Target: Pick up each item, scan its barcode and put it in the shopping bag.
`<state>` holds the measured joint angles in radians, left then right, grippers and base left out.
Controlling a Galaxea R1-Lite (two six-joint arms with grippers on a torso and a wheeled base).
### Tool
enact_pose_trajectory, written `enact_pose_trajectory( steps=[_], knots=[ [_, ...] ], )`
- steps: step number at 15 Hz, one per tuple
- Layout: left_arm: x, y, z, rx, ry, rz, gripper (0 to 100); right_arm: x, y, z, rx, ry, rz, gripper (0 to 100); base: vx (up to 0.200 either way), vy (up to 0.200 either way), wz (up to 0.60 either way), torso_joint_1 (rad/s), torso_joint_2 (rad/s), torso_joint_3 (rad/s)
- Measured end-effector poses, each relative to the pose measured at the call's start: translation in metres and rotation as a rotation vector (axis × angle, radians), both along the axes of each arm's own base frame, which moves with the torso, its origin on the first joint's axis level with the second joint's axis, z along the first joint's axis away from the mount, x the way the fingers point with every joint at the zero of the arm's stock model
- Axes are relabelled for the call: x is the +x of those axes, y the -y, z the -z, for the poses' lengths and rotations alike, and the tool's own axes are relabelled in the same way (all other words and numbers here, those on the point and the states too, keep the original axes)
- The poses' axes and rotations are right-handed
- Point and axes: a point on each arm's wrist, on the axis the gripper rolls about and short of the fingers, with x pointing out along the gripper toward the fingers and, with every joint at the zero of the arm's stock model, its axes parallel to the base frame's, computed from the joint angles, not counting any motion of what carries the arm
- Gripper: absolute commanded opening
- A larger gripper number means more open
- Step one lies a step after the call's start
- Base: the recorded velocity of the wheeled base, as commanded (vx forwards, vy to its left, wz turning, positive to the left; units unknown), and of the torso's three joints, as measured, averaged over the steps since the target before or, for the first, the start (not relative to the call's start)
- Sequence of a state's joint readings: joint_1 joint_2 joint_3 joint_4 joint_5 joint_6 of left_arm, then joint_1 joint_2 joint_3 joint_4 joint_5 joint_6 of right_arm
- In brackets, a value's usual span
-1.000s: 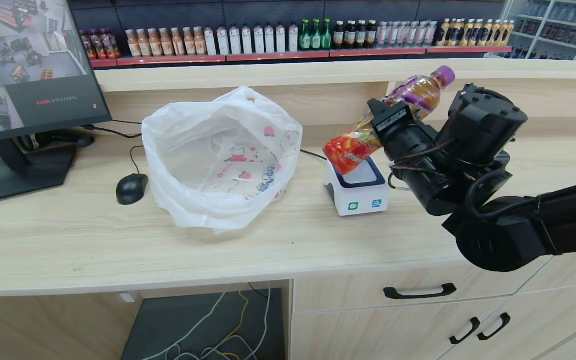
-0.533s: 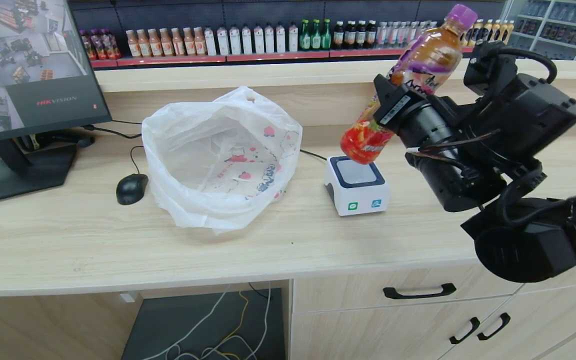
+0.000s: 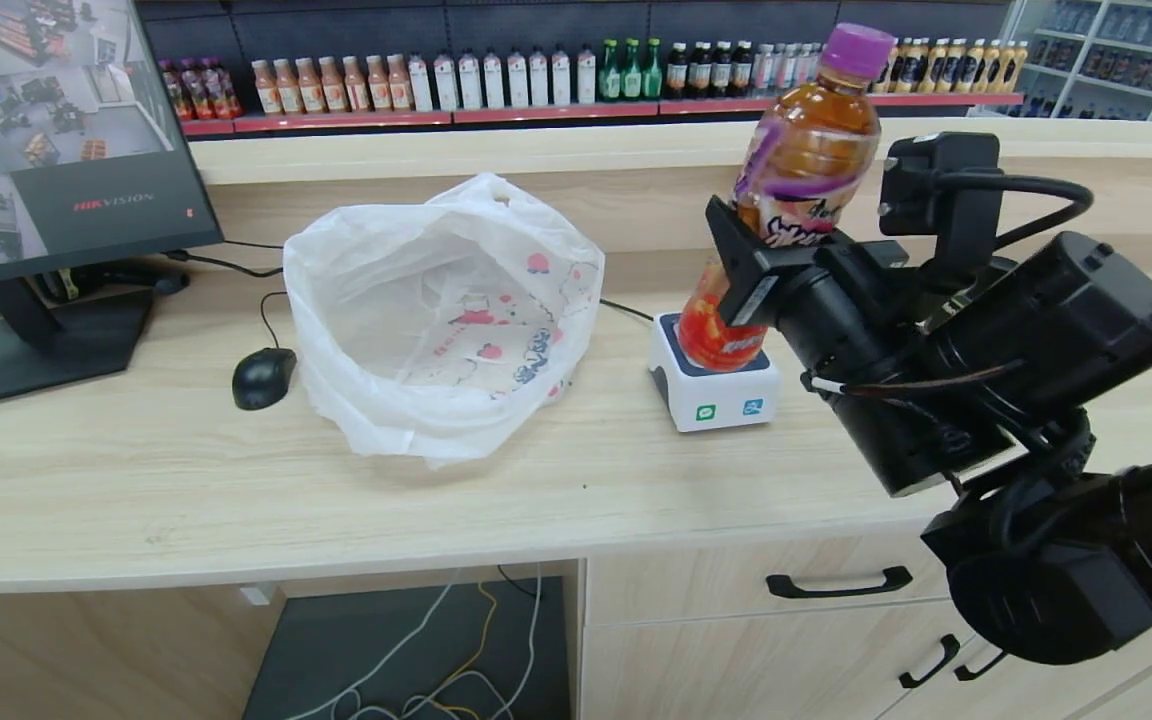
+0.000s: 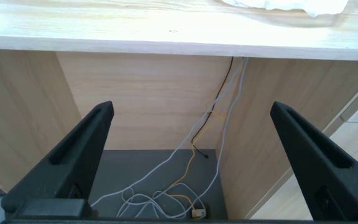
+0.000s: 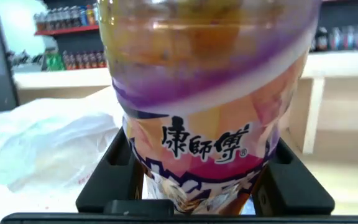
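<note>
Right tool point(image 3: 758, 272) holds bottle point(image 3: 812, 150) above scanner point(image 3: 722, 396), beside bag point(image 3: 406, 300).

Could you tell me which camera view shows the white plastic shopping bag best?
The head view: the white plastic shopping bag stands whole and open on the wooden counter. The right wrist view shows part of it behind the purple-capped drink bottle; the left wrist view, a sliver.

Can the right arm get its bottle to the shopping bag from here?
Probably yes: the right gripper holds the bottle upright over the scanner, and the shopping bag stands open just beside it.
</note>
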<state>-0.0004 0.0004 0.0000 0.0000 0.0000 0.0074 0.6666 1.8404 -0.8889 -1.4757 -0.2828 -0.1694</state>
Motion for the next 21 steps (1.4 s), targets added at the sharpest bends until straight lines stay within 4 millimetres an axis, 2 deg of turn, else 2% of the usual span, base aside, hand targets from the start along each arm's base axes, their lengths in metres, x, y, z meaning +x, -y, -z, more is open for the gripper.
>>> enact_pose_trajectory(
  steps=[2,9,21],
  knots=[
    [0.0,0.0,0.0,0.0,0.0,0.001,100,-0.0002,0.0002,0.0009,-0.056,0.022,-0.001,0,0.0,0.0,0.0,0.0,0.0,0.0],
    [0.0,0.0,0.0,0.0,0.0,0.001,100,0.0,0.0003,0.0026,-0.064,0.018,-0.004,0,0.0,0.0,0.0,0.0,0.0,0.0],
    [0.0,0.0,0.0,-0.003,0.0,0.001,100,0.0024,-0.0014,0.0056,-0.068,0.011,-0.005,0,0.0,0.2,0.0,0.002,0.0,0.004]
  ],
)
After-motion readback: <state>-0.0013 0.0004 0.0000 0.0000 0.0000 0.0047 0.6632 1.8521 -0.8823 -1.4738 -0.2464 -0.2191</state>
